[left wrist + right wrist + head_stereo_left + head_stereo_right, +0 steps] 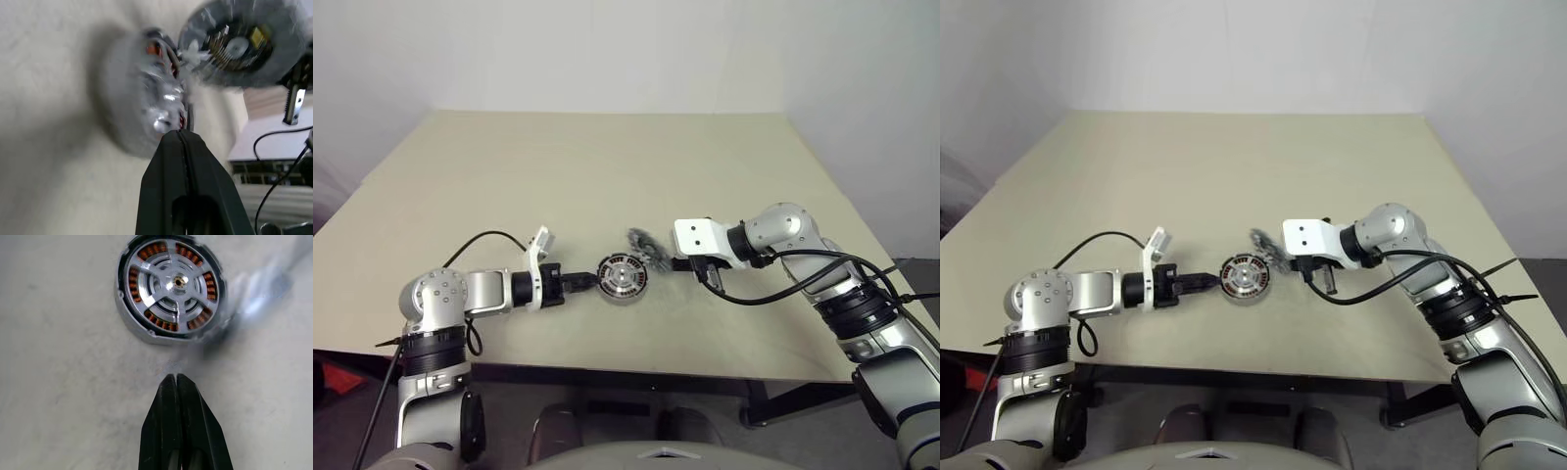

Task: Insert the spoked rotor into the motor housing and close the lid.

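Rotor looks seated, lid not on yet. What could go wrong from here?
1. The round grey lid with the ridged rim stands tilted beside the dark copper-wound motor housing, and the right hand next to it is shut and empty; the lid may drop off-centre.
2. The left hand, shut, sits at the housing's rim; a nudge could slide the housing, since nothing pins it.

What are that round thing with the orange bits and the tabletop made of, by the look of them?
The motor housing: likely bare metal, since its grey rim is dull and the spoked rotor seated in it shines like polished steel or aluminium. The orange bits look like copper wire windings. The table: a matte beige surface, perhaps laminate; its core cannot be told.
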Robot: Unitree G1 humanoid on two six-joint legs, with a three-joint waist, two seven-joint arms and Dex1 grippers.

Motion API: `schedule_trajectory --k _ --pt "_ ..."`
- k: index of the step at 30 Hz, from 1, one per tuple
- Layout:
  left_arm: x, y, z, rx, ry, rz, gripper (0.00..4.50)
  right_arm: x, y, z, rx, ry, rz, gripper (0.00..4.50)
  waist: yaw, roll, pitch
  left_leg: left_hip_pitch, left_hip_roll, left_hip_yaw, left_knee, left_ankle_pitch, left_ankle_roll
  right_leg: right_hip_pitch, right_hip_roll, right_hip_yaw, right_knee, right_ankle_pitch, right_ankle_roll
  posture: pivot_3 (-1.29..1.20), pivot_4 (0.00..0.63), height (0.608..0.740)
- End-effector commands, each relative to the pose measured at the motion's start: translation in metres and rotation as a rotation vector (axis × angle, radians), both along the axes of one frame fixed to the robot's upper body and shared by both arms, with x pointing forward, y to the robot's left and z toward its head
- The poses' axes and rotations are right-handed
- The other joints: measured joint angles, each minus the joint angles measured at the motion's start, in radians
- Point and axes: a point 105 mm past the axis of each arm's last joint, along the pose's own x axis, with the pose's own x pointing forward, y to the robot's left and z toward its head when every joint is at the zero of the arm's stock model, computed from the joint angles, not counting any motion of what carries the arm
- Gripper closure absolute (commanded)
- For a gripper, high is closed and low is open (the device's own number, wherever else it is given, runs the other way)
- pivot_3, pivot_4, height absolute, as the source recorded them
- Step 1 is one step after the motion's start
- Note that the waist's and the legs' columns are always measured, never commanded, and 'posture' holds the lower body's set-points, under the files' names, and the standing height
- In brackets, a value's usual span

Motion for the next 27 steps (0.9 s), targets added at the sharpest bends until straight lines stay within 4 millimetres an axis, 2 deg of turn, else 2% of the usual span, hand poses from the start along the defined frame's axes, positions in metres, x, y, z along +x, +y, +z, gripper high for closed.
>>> schedule_trajectory --k 1,4,6,8,12,18,27 --pt "0.002 0.001 0.012 0.025 -0.062 -0.022 4.5 0.003 0.003 0.01 0.025 -0.041 -0.008 4.49 -0.002 0.0 0.0 0.0 0.0 0.0 0.0 0.0 0.0 0.0 0.0 0.0 0.0 0.0 0.0 0.0 0.0 0.74" --pt "-0.001 -0.012 0.017 -0.029 -0.065 -0.076 4.5 0.003 -0.003 0.006 -0.011 -0.056 -0.001 4.49 0.0 0.0 0.0 0.0 0.0 0.0 0.0 0.0 0.0 0.0 0.0 0.0 0.0 0.0 0.0 0.0 0.0 0.74" --pt "-0.007 -0.026 0.015 -0.062 -0.034 -0.144 4.5 0.002 -0.007 0.004 -0.028 -0.057 0.006 4.49 0.001 0.0 0.0 -0.001 0.0 0.0 0.0 0.001 -0.001 0.0 0.0 0.0 -0.001 0.0 0.0 0.0 0.0 0.74" --pt "-0.008 -0.032 0.011 -0.076 -0.001 -0.171 4.5 0.002 -0.007 0.004 -0.028 -0.058 0.006 4.49 0.0 0.0 0.0 -0.001 0.0 0.0 0.0 0.001 -0.001 0.0 0.0 0.0 -0.001 0.0 0.0 0.0 0.0 0.74" --pt "0.008 -0.042 0.008 -0.119 0.085 -0.165 4.5 0.004 -0.004 0.004 -0.017 -0.069 -0.003 4.49 -0.001 0.0 0.0 0.0 0.0 0.0 0.0 0.001 -0.001 0.0 0.0 0.0 0.001 0.0 0.0 0.0 0.0 0.74" --pt "0.013 -0.062 0.014 -0.153 0.115 -0.233 4.5 0.003 -0.001 0.004 -0.004 -0.075 -0.011 4.49 -0.001 0.0 0.0 0.0 -0.001 0.0 0.0 0.001 -0.002 0.0 0.0 0.0 0.0 0.0 0.0 0.0 0.0 0.74" --pt "0.0 -0.084 0.013 -0.161 0.167 -0.374 4.5 0.004 0.002 0.006 0.011 -0.095 -0.036 4.49 0.003 0.0 0.0 -0.001 -0.001 0.0 0.0 0.002 0.0 0.0 0.0 0.0 0.0 0.0 0.0 0.0 0.0 0.74"
